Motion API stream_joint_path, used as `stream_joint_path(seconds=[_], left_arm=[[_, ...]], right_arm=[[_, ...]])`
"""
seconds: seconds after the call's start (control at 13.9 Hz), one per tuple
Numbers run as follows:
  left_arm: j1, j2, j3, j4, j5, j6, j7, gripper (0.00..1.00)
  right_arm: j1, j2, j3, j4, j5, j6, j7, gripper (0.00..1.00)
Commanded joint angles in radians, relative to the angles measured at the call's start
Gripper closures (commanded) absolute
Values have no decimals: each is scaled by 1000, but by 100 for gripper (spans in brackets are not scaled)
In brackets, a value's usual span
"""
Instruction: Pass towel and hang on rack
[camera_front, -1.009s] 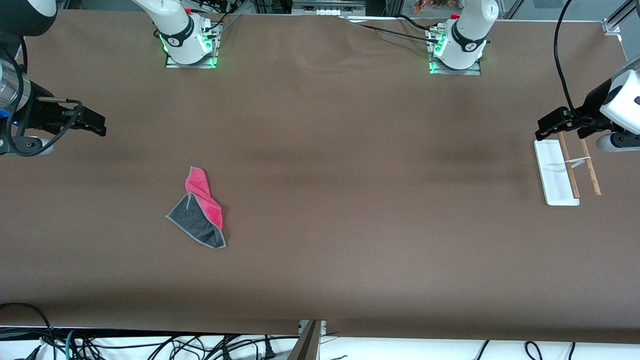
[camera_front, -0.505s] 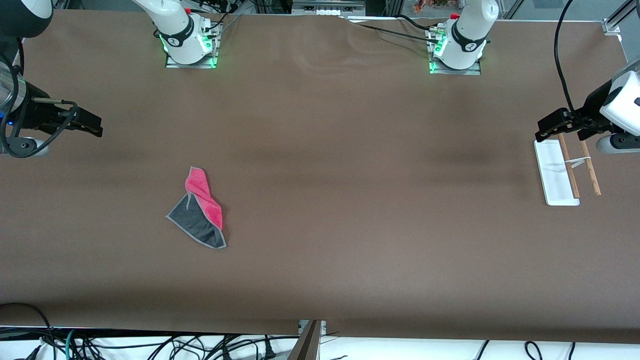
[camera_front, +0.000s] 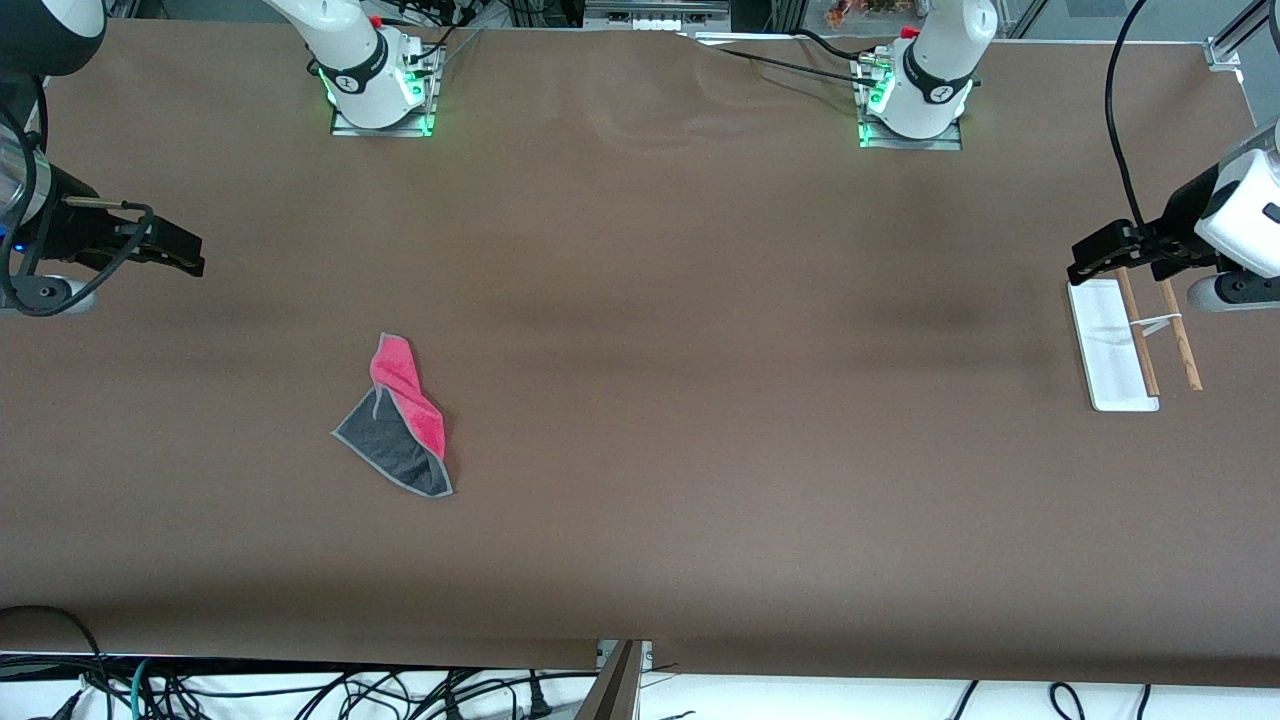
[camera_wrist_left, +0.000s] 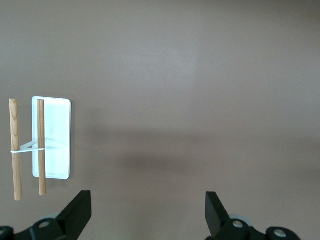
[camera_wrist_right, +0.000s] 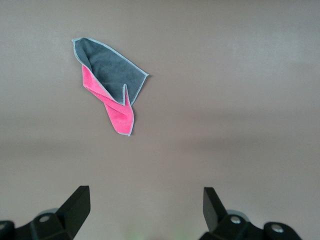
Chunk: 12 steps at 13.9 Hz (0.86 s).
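Note:
The towel (camera_front: 398, 425) lies crumpled on the table toward the right arm's end, its pink side folded over the dark grey side; it also shows in the right wrist view as the towel (camera_wrist_right: 111, 82). My right gripper (camera_front: 192, 256) hangs open over bare table at that end, apart from the towel, its jaws (camera_wrist_right: 145, 207) empty. The rack (camera_front: 1128, 345) stands at the left arm's end, a white base with two wooden rods (camera_wrist_left: 27, 145). My left gripper (camera_front: 1086, 262) hovers open beside the rack, and nothing is between its fingertips (camera_wrist_left: 148, 210).
The brown table (camera_front: 680, 400) stretches wide between towel and rack. Both arm bases (camera_front: 380, 90) (camera_front: 915, 100) stand along the edge farthest from the front camera. Cables (camera_front: 300, 690) hang below the near edge.
My right gripper has drawn back slightly toward its end of the table. The left gripper has barely shifted. Towel and rack lie as before.

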Motion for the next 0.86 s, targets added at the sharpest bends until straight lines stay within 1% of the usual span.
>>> stream_joint_path(seconds=[0.0, 0.14, 0.22, 0.5, 0.79], left_arm=[[0, 8, 1, 21, -5, -31, -11, 0], [-3, 8, -1, 16, -8, -91, -28, 0], [-3, 8, -1, 16, -10, -97, -45, 0], [-8, 5, -1, 22, -10, -106, -42, 0], [-9, 8, -4, 24, -10, -77, -45, 0]], right_arm=[[-6, -5, 6, -2, -10, 16, -6, 0], [-6, -3, 7, -3, -2, 26, -6, 0], [-3, 1, 7, -3, 1, 30, -5, 0], [5, 43, 10, -5, 10, 110, -2, 0], [6, 119, 14, -7, 35, 136, 3, 0]])
